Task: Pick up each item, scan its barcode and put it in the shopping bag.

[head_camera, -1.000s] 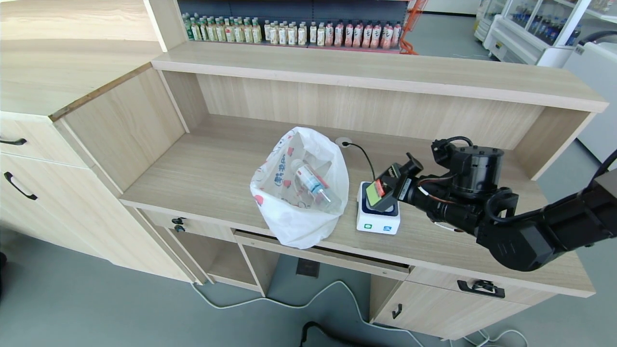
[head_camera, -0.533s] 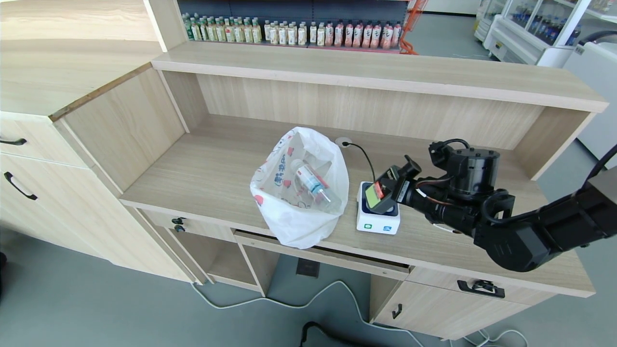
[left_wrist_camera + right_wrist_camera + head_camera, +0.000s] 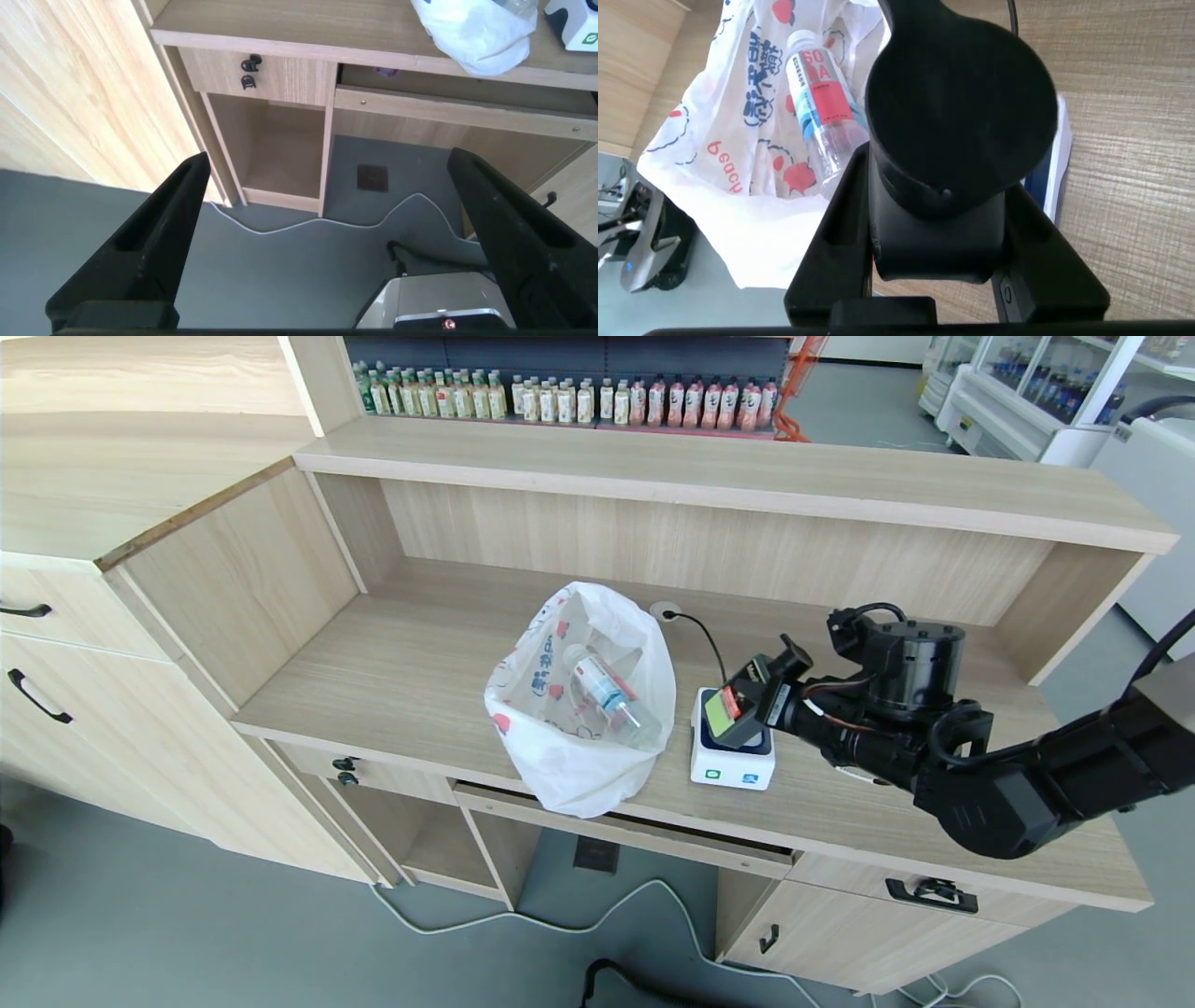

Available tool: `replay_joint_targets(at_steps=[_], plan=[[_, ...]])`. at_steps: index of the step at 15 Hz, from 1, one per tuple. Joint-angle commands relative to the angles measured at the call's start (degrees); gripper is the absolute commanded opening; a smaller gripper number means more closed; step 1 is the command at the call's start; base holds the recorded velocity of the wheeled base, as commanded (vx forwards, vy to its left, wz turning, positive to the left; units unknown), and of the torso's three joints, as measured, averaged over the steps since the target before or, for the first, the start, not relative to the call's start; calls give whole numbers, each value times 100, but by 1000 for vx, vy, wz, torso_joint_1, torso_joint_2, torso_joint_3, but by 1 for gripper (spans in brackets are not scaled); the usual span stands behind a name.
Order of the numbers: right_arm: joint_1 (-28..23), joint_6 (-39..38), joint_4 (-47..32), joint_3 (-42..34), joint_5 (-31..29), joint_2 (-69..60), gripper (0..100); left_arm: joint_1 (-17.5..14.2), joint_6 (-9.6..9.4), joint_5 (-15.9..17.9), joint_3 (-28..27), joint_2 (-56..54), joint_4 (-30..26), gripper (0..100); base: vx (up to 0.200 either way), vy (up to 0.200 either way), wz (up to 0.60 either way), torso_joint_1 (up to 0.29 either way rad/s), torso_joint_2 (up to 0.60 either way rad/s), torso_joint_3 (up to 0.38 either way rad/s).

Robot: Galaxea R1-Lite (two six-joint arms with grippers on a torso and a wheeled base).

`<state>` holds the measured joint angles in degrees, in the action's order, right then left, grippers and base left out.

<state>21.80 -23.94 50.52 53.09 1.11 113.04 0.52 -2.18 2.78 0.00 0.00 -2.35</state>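
My right gripper (image 3: 738, 707) is shut on a small green and red item (image 3: 719, 713), held tilted just above the white barcode scanner (image 3: 733, 763) on the counter. In the right wrist view the held item (image 3: 962, 103) shows as a dark round shape between the fingers, above the scanner (image 3: 1057, 159). The white shopping bag (image 3: 579, 728) stands open to the left of the scanner, with a clear bottle (image 3: 605, 695) lying inside. The bag (image 3: 719, 159) and bottle (image 3: 817, 103) show beyond the gripper. My left gripper (image 3: 332, 243) is open, low in front of the counter's drawers.
A black cable (image 3: 705, 639) runs from the scanner to a hole at the back of the counter. The wooden counter (image 3: 401, 663) has a raised back wall and side walls. Drawers (image 3: 271, 75) and floor cables (image 3: 308, 219) lie below its front edge.
My right gripper with the item has shifted slightly left, closer over the scanner. The bag and bottle have stayed put.
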Motion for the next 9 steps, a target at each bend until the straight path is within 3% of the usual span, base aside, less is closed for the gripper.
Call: replay_joint_targets(at_steps=[1,7,9], plan=[[9,-5,2,79,38,42,0,0,-2,-5,0,9,-2,100,0,0,0,0,0,0],[-26,109,187,131,30,113,0,0,-10,-5,0,0,-2,100,0,0,0,0,0,0],[-62,1041,863,-238,-331,-195,0,0,-10,-5,0,0,-2,100,0,0,0,0,0,0]])
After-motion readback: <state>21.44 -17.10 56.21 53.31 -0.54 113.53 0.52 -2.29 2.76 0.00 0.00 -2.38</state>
